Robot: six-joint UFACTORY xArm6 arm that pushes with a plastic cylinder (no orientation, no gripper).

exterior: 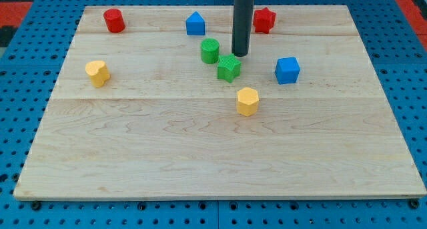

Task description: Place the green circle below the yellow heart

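1. Green round cylinder block (210, 51) is found upper-centre on the wooden board (200, 155), untouched.
2. My tip (239, 55) lies just to its right in the view, near the green star block (229, 67); no pincer is fitted, so none can be reported.
3. Yellow heart block (98, 73) sits well to the view's left; a leftward, slightly downward push is judged needed.
4. Counted: two green, two yellow, two blue, two red.

green star (229, 68) crowding green circle (210, 51), open board (200, 155) toward yellow heart (97, 73)
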